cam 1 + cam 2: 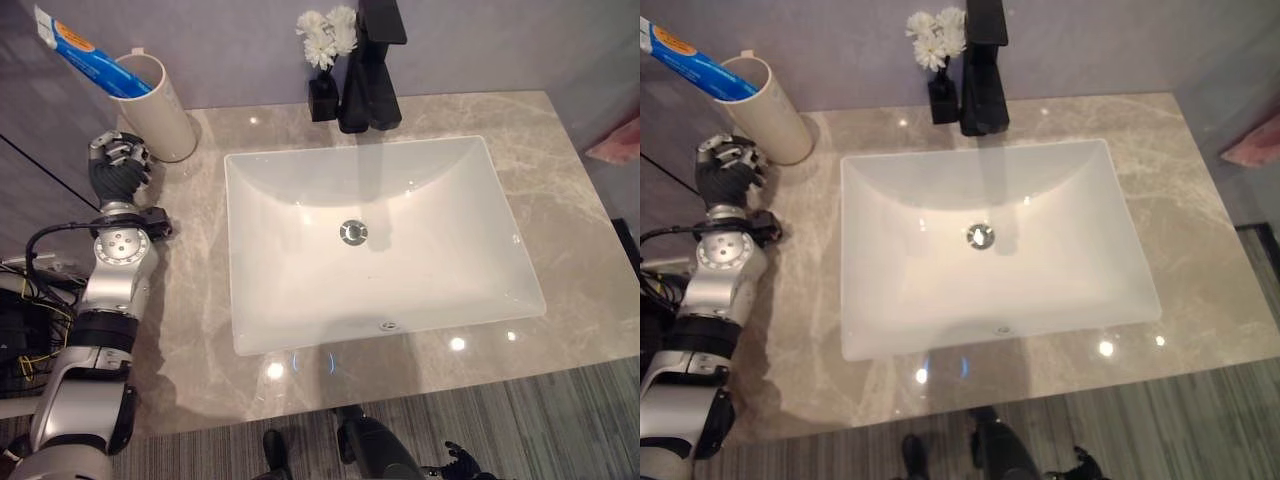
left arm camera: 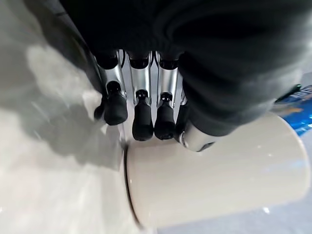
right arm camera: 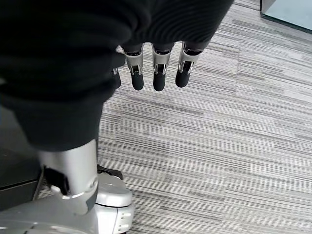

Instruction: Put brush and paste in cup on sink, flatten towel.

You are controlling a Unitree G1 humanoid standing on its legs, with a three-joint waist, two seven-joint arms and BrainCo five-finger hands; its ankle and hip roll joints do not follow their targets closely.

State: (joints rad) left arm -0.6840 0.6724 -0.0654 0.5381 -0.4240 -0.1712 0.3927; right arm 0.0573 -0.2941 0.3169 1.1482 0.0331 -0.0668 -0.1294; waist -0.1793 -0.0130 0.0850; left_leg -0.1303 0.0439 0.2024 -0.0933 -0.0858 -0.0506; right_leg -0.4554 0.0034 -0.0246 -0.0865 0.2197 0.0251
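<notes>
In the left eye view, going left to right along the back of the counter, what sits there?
Toothpaste tube → cream cup holding it → small black vase with white flowers → black faucet → pink cloth off the counter's right edge.

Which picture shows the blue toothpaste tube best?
The left eye view: the toothpaste tube sticks out of the cream cup, fully visible. The right eye view crops its end; the left wrist view catches a blue sliver.

Light: bright and even, coming from above.
Glare: small white spots on the counter [image 1: 560, 230] near its front edge and behind the sink [image 1: 300, 300].
Shadow: soft grey band across the basin below the faucet [image 1: 372, 75].
Blur: left wrist view is smeared; the cup [image 2: 219, 180] looks soft.
</notes>
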